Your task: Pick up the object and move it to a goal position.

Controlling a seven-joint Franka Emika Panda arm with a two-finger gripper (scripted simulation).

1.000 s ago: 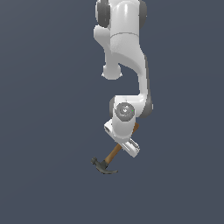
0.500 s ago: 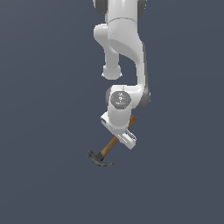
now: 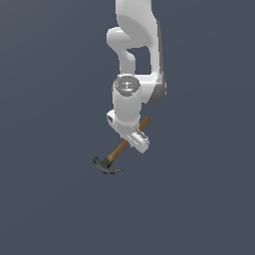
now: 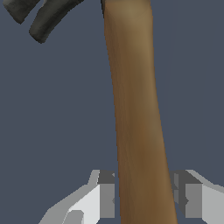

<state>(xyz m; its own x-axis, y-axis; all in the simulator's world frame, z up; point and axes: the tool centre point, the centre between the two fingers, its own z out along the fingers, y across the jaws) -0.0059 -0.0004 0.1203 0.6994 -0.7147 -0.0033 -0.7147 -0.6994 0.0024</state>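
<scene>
The hammer (image 3: 115, 153) has a straight brown wooden handle and a dark grey-black head (image 3: 105, 166). It hangs tilted in the air, head low toward the exterior view's left, handle end (image 3: 147, 121) high on the right. My gripper (image 3: 133, 140) is shut on the middle of the handle; the white hand covers the fingers in the exterior view. In the wrist view the handle (image 4: 135, 113) runs between my two fingertips (image 4: 107, 194), which press on it from both sides, and the dark claw of the head (image 4: 48, 15) shows at the picture's edge.
The white arm (image 3: 134, 60) rises above the hammer out of the exterior view's top. Around it is only a plain dark grey-blue surface (image 3: 50, 199).
The arm has carried the hammer upward and a little toward the exterior view's left. The grip on the handle is unchanged.
</scene>
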